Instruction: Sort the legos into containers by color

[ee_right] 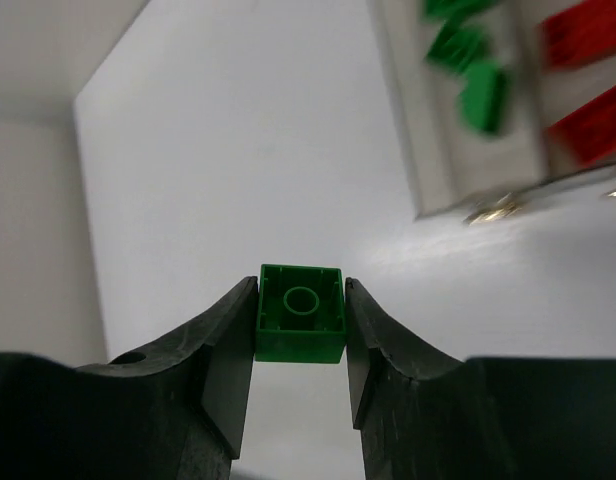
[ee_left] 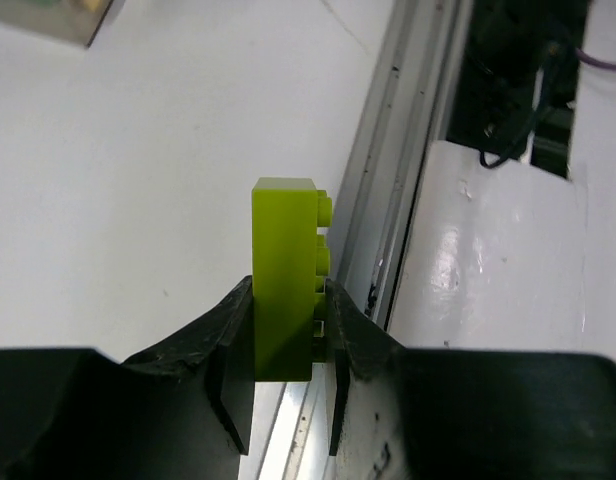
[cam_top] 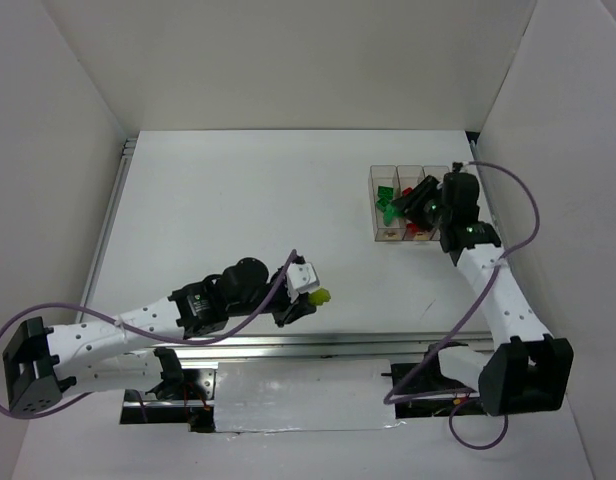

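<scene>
White table (cam_top: pixel 238 200) (metal rail (cam_top: pixel 368 342) at front)

Nothing legible so far. Tan labels (cam_top: pixel 389 236) at the near end of the bins (cam_top: pixel 398 168), far too small to read from the top view. Blurred past reading in the right wrist view.
</scene>
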You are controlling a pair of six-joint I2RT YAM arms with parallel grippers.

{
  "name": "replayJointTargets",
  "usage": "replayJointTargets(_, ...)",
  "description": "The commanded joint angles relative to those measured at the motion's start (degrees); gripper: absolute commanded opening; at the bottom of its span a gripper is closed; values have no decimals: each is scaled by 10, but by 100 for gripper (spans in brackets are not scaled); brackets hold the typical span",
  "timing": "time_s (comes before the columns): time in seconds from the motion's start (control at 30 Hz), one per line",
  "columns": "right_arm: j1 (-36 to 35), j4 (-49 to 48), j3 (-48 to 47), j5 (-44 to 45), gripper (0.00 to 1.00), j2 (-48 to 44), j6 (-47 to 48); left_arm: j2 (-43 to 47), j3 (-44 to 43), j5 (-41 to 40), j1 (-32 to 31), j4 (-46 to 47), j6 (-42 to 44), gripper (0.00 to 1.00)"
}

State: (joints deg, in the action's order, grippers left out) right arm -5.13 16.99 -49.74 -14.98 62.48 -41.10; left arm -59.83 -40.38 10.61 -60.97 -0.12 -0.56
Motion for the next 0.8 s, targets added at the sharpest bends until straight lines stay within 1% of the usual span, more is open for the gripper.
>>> replayJointTargets(0.0, 47, 64, -81, 204, 0, 50, 26, 16, -41, -103, -3, -30, -136, 0)
replayJointTargets(0.03, 67, 76, -95, 221, 0, 84, 20, 16, -44, -130, -3, -39, -153, 0)
replayJointTargets(0.07, 91, 77, -122, 220, 0, 105, 15, 17, -49, -146, -2, -48, -185, 0)
replayJointTargets(0.1, 98, 69, -135, 208, 0, 126, 14, 18, -51, -178, -1, -65, -197, 0)
replayJointTargets(0.13, 100, 69, -153, 179, 0, 173, 15, 21, -53, -192, -1, -73, -209, 0)
replayJointTargets(0.17, 100, 73, -200, 171, 0, 201, 17, 26, -56, -204, 0, -81, -228, 0)
replayJointTargets(0.2, 100, 93, -226, 165, 0, 228, 24, 31, -56, -214, 1, -88, -235, 0)
replayJointTargets(0.23, 100, 102, -251, 153, 0, 284, 27, 34, -57, -229, 1, -97, -239, 0)
replayJointTargets(0.27, 100, 113, -300, 147, 0, 310, 30, 42, -56, -237, 1, -102, -243, 0)
replayJointTargets(0.33, 100, 140, -341, 134, 0, 368, 38, 47, -60, -248, 5, -121, -245, 0)
replayJointTargets(0.37, 100, 145, -363, 128, 0, 381, 39, 51, -62, -250, 7, -126, -244, 0)
replayJointTargets(0.47, 93, 131, -361, 111, 2, 391, 41, 54, -61, -261, 11, -136, -243, 0)
replayJointTargets(0.6, 73, 130, -362, 100, 7, 418, 45, 50, -58, -250, 15, -123, -239, 0)
replayJointTargets(0.77, 30, 124, -351, 107, 10, 440, 54, 40, -56, -236, 16, -105, -233, 0)
